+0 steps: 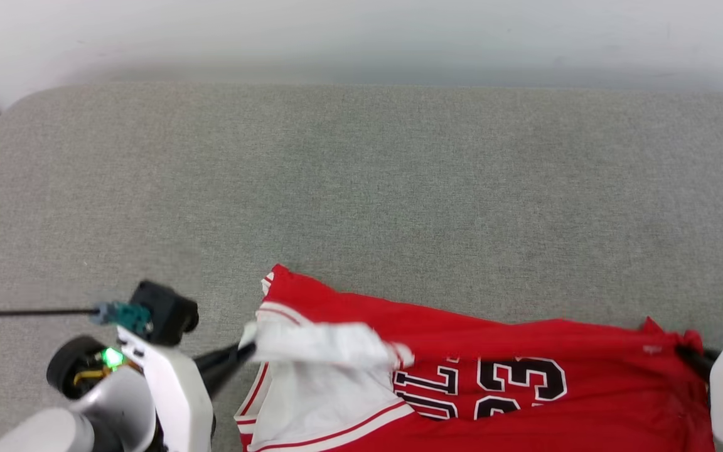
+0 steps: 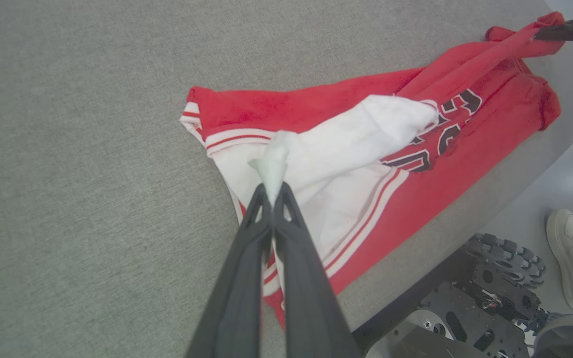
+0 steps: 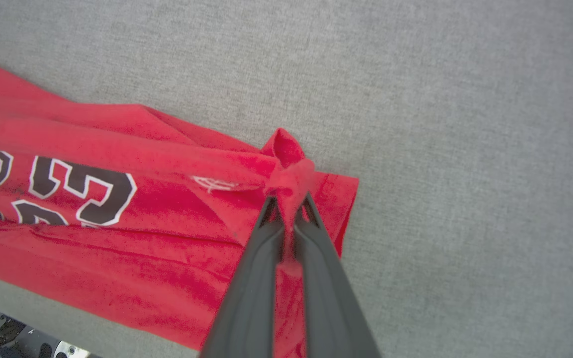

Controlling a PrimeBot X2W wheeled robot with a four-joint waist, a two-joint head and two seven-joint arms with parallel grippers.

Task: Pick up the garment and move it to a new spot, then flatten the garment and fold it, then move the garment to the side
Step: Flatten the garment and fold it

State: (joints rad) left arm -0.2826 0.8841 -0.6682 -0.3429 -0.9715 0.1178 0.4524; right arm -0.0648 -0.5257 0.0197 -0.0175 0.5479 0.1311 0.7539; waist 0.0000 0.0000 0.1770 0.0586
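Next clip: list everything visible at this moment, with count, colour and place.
shirt: one, red with white sleeves and black lettering, rumpled at the table's near edge
table: one, grey fabric top, under the shirt
shoe: one, white, on a person's foot past the table's edge
wheeled base: one, black, below the table's edge
left gripper: one, dark fingers, shut on the shirt's white sleeve
right gripper: one, dark fingers, shut on a red shirt corner

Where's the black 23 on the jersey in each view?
Head view: number 23, lower right of centre.
Left wrist view: number 23, upper right, beside the white sleeve.
Right wrist view: number 23, left side, mid-height.
Shared landmark: red corner pinched by the right gripper.
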